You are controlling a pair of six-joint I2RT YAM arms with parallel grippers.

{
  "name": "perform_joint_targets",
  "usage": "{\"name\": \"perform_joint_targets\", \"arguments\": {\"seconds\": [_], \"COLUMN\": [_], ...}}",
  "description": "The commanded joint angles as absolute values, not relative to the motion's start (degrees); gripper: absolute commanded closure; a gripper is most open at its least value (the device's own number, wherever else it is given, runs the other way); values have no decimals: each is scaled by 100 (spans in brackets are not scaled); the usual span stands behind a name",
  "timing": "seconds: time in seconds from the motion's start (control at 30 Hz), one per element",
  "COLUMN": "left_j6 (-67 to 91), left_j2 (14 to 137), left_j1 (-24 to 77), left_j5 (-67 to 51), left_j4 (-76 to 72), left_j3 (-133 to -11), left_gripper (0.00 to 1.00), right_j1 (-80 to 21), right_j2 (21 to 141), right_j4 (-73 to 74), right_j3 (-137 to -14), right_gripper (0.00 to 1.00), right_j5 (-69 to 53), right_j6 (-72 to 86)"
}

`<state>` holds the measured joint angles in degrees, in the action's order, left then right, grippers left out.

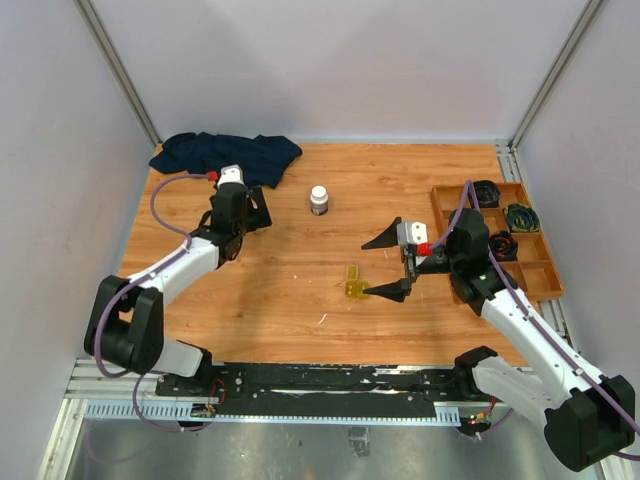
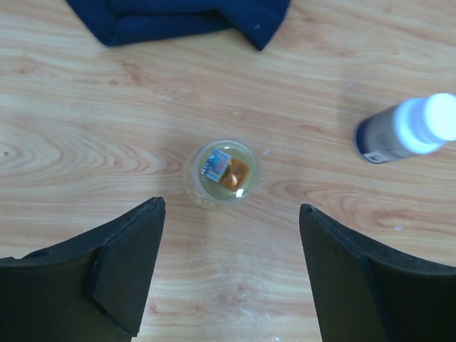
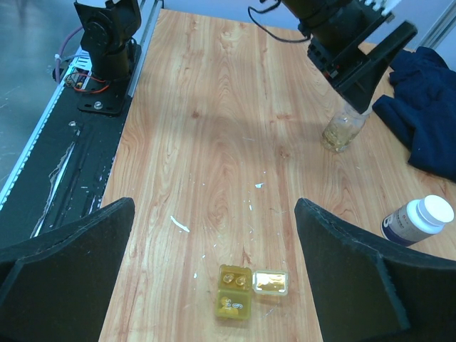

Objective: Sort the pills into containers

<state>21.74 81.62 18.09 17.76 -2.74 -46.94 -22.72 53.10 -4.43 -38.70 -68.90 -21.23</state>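
Observation:
The amber vial [image 2: 221, 173] stands upright on the table with pills showing inside it. It is free, just beyond the tips of my open left gripper [image 2: 229, 210]. From the right wrist view the same vial [image 3: 340, 130] sits beneath the left gripper [image 3: 360, 68]. The yellow case [image 3: 234, 296] lies open with its lid [image 3: 271, 282] flipped to the back and pills in both compartments. My right gripper [image 3: 214, 206] hangs open above it, one finger [image 1: 390, 291] close to the case [image 1: 353, 284].
A white-capped bottle [image 1: 319, 200] stands at mid table, right of the vial [image 2: 410, 128]. Dark blue cloth [image 1: 226, 154] lies at the back left. A wooden compartment tray [image 1: 545, 283] with dark coiled items lines the right edge. White flecks dot the wood.

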Motion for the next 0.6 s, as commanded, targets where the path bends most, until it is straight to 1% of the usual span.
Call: {"name": "perform_joint_targets", "arguments": {"seconds": [0.0,0.2,0.27,0.43,0.5,0.57], "left_j6": [2028,1946,1906,1307,1380,1694], "left_j2": [7243,5700,5363,5169,5268,5422], "left_j1": [1789,1819,2087,3467,3749,3829], "left_j5": [954,-1265,-1694,-1662,-1703,-1747], "left_j4": [-518,-2005,-2450,-3008,-3311,-3727], "left_j3": [-4529,-3217,-2890,-2535,-2370,-2172], "left_gripper": [20,21,22,22,23,23], "right_j1": [-2174,-2046,-1973,-1781,-1701,-1628], "right_j2": [5337,5424,5445,5615,5745,5915], "right_j4": [-492,-459,-453,-473,-437,-304], "right_j3": [-3960,-3964,-3974,-3992,-4027,-4092], "right_gripper": [4,3,3,1,0,0], "right_j5": [-6826,-6795,-6778,-6763,-6817,-6853], "right_j6": [-2136,-2127,-2099,-1919,-1847,-1840]}}
